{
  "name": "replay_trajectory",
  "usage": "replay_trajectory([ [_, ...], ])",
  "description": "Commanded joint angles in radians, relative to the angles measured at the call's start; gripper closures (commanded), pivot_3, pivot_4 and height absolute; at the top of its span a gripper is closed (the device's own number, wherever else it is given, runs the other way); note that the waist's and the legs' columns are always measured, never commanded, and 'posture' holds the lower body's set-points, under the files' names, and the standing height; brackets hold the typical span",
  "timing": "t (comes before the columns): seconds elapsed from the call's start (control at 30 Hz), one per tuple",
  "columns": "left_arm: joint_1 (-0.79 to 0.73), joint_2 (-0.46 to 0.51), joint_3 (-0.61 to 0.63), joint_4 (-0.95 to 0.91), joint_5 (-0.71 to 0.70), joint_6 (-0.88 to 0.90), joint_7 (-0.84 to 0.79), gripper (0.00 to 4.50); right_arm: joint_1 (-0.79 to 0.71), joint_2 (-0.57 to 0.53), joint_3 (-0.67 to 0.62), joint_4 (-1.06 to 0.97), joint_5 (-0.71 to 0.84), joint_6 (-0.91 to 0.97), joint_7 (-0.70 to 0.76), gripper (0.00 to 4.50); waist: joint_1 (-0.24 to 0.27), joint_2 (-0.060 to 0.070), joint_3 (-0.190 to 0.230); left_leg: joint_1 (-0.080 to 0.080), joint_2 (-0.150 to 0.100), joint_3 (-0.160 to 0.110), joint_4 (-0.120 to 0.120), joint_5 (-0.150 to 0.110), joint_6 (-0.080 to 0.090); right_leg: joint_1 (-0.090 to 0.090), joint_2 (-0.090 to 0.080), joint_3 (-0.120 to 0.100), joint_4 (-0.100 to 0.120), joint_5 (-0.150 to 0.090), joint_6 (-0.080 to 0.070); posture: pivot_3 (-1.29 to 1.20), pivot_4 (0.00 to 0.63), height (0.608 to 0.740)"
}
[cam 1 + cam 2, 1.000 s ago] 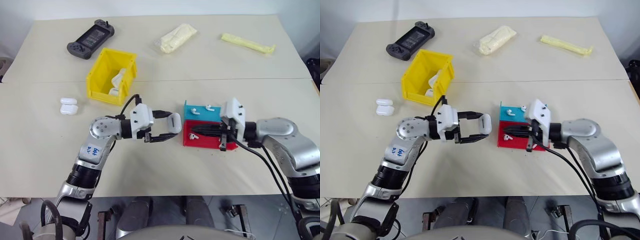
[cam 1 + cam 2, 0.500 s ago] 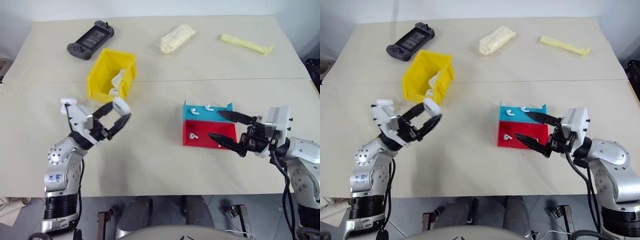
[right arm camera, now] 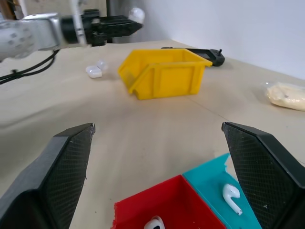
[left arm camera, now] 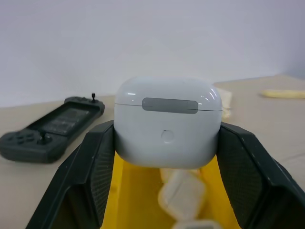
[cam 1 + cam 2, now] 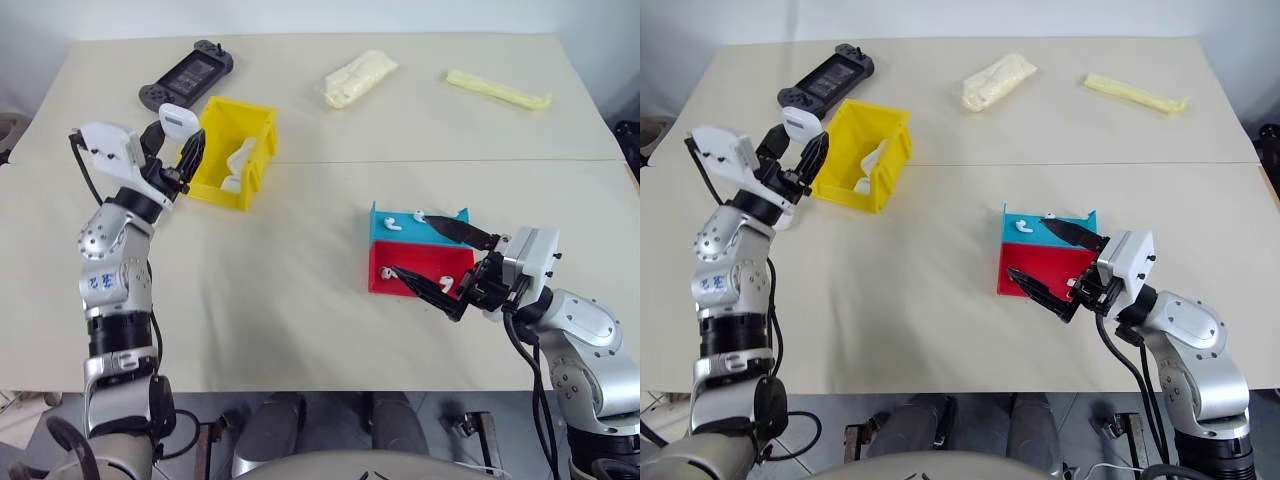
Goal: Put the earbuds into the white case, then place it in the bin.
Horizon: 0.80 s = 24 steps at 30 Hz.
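We are at the binning step — our left gripper (image 5: 178, 140) pinches the closed white case (image 4: 167, 121) just beside the yellow bin (image 5: 255, 125), needing carry-over and release, while our right gripper (image 5: 440, 262) gapes wide, empty.

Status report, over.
Left hand shut on white case, beside yellow bin. Right hand open above red tray. Path clear.

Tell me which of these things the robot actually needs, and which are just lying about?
Needed: white case in the left gripper; yellow bin; earbuds.
Lying about: game controller, two cream packets, spare cases.
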Motion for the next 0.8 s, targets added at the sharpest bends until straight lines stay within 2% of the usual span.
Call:
replay_trajectory([
  [0.03, -0.077, 0.019, -0.017, 0.105, 0.014, -0.03, -0.039, 1.71, -0.015, -0.002, -0.014, -0.019, 0.002, -0.021, -0.019, 0.04, -0.007, -0.001, 0.001, 0.0, 0.0, 0.0, 0.0, 0.0, 0.0, 0.0, 0.0, -0.001, 0.0, 0.0, 0.0, 0.0, 0.15, 0.74],
  [0.07, -0.093, 0.023, -0.026, 0.131, 0.017, -0.027, -0.055, 1.71, -0.016, -0.004, -0.015, -0.02, 0.002, -0.022, -0.023, 0.04, -0.01, -0.002, 0.001, 0.0, 0.0, 0.001, 0.0, 0.0, 0.0, 0.0, 0.0, -0.001, 0.0, 0.0, 0.0, 0.0, 0.15, 0.74],
  [0.1, -0.104, 0.024, -0.031, 0.148, 0.018, -0.024, -0.063, 1.0, -0.017, -0.005, -0.016, -0.022, 0.004, -0.021, -0.026, 0.0, -0.012, -0.002, 0.001, 0.0, 0.001, 0.001, 0.0, 0.0, 0.0, -0.001, 0.0, -0.001, 0.0, 0.0, 0.0, 0.0, 0.15, 0.74],
  [0.2, -0.114, 0.026, -0.041, 0.165, 0.014, -0.008, -0.078, 0.17, -0.018, -0.007, -0.015, -0.023, 0.005, -0.021, -0.031, 0.0, -0.017, -0.002, 0.001, 0.0, 0.001, 0.001, 0.0, 0.0, 0.0, -0.001, 0.0, -0.002, 0.0, 0.0, 0.0, 0.0, 0.15, 0.74],
  [0.23, -0.109, 0.026, -0.044, 0.152, 0.012, -0.002, -0.083, 0.05, -0.018, -0.008, -0.016, -0.023, 0.006, -0.021, -0.03, 0.0, -0.019, -0.002, 0.001, 0.0, 0.001, 0.001, 0.0, 0.0, 0.0, -0.001, 0.0, -0.002, 0.0, 0.0, 0.0, 0.0, 0.15, 0.74],
  [0.37, -0.05, 0.051, -0.055, 0.043, 0.022, -0.005, -0.107, 0.05, -0.02, -0.022, -0.02, -0.015, 0.007, -0.02, -0.019, 0.0, -0.027, -0.002, 0.001, 0.0, 0.001, 0.001, 0.001, 0.0, 0.0, -0.001, 0.0, -0.001, 0.001, 0.0, 0.0, 0.0, 0.15, 0.74],
  [0.53, 0.105, 0.119, -0.044, -0.194, -0.024, 0.028, -0.188, 0.05, -0.032, -0.085, -0.039, 0.032, 0.035, -0.001, 0.046, 0.0, -0.029, -0.002, 0.001, 0.001, 0.002, 0.003, 0.0, 0.0, 0.0, -0.001, 0.0, 0.0, 0.001, 0.0, 0.0, 0.0, 0.15, 0.74],
  [0.67, 0.27, 0.186, -0.02, -0.387, -0.177, 0.179, -0.33, 0.05, -0.062, -0.124, -0.035, 0.114, 0.035, -0.012, 0.111, 0.0, -0.027, -0.002, 0.001, 0.001, 0.002, 0.003, 0.0, 0.0, 0.0, -0.001, 0.0, 0.0, 0.001, 0.0, 0.0, 0.0, 0.15, 0.74],
  [0.73, 0.403, 0.246, -0.019, -0.461, -0.179, 0.153, -0.434, 0.05, -0.112, -0.123, -0.022, 0.189, 0.02, -0.034, 0.134, 0.0, -0.029, -0.002, 0.001, 0.001, 0.001, 0.002, 0.0, 0.0, 0.0, -0.001, -0.001, 0.0, 0.001, 0.0, 0.0, 0.0, 0.15, 0.74],
  [0.8, 0.469, 0.26, -0.009, -0.49, -0.162, 0.124, -0.438, 0.05, -0.131, -0.123, -0.017, 0.222, 0.013, -0.048, 0.154, 0.0, -0.029, -0.001, 0.001, 0.002, 0.002, 0.005, -0.002, 0.0, 0.0, -0.001, -0.001, 0.001, 0.0, 0.0, 0.0, 0.0, 0.15, 0.74],
])
